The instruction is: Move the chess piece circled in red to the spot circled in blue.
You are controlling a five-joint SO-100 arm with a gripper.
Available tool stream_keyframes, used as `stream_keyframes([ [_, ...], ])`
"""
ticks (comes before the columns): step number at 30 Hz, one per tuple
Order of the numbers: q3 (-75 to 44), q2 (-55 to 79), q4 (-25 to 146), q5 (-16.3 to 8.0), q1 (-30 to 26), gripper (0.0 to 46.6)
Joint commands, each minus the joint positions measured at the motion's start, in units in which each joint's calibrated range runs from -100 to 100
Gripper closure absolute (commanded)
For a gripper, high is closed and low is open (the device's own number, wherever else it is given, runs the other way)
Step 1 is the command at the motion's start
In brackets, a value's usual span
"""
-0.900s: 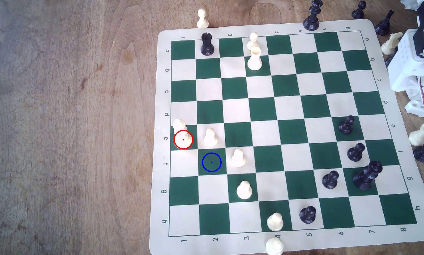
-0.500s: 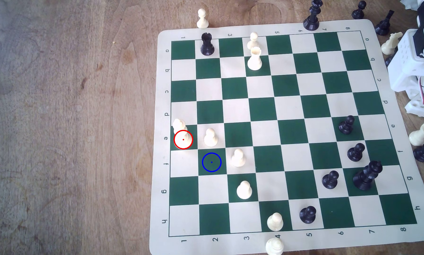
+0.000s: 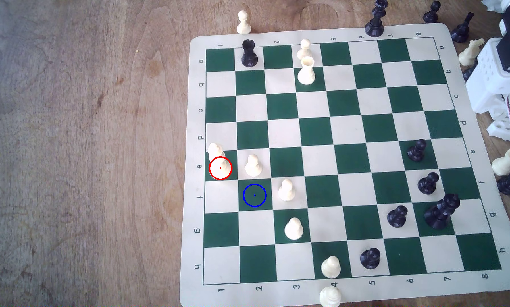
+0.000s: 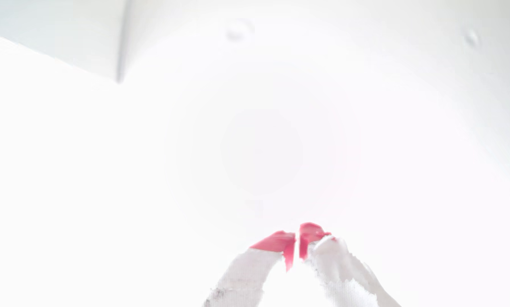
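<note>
Currently pre-reach: tall cream-white chess piece with lumpy crown (image 3: 218,161) stands on its red-ringed green square at the board's nine o'clock edge. Blue-ringed green square (image 3: 254,195) lies at its four o'clock, bare. Red-tipped white gripper (image 4: 297,246), tips together, holds nothing. Next: reach across, part the tips.

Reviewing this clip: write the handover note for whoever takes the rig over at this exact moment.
Gripper: red-tipped fingers together with nothing between them, seen in the wrist view against a washed-out white background.
Arm: folded at the exterior view's right edge, off the chessboard.
Chess piece circled in red: upright on its green square at the board's left edge in the exterior view, untouched.
Spot circled in blue: free; cream pawns stand on neighbouring squares.
Done: nothing.
Left: reach, grasp, lift, place, release.
</note>
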Motion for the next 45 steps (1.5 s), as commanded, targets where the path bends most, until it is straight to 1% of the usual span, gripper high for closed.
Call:
stream_keyframes([
  [1,0.81,-0.2,26.3,5.23,-3.88,46.5],
  [2,0.81,-0.2,30.64,7.28,-4.27,46.5],
  [3,0.81,-0.2,34.57,7.33,-4.27,46.5],
  [4,0.81,-0.2,41.62,7.13,-5.37,46.5],
  [6,0.81,-0.2,48.91,6.79,-6.31,46.5],
  [8,0.81,-0.2,57.26,5.71,-7.32,46.5],
  [12,-1.54,-0.2,68.64,4.0,-7.17,46.5],
  [13,-5.62,-0.2,78.39,2.74,-6.54,46.5],
  [16,-12.79,-0.2,91.99,1.51,-5.76,46.5],
  [17,-17.77,1.33,100.01,1.27,-5.37,46.5],
  [20,-24.84,5.15,109.68,1.03,-5.13,46.5],
  [23,-34.64,12.96,121.31,1.22,-5.53,46.4],
  [25,-38.9,16.95,125.32,1.37,-6.31,46.4],
  [26,-43.16,20.94,127.78,1.03,-7.17,42.0],
  [27,-45.52,23.06,128.92,1.03,-7.32,39.0],
  [28,-47.96,25.44,129.33,0.29,-7.32,36.2],
  [30,-54.49,32.49,130.56,-0.44,-7.17,34.3],
  [32,-57.57,36.73,130.81,-0.49,-6.86,33.7],
  [38,-68.72,51.33,130.56,-1.37,-6.46,34.3],
  [39,-73.35,56.17,131.95,-1.66,-6.15,34.4],
  [43,-80.42,63.64,133.59,-2.1,-5.68,34.6],
  [45,-83.96,67.12,133.59,-2.3,-6.31,34.7],
])
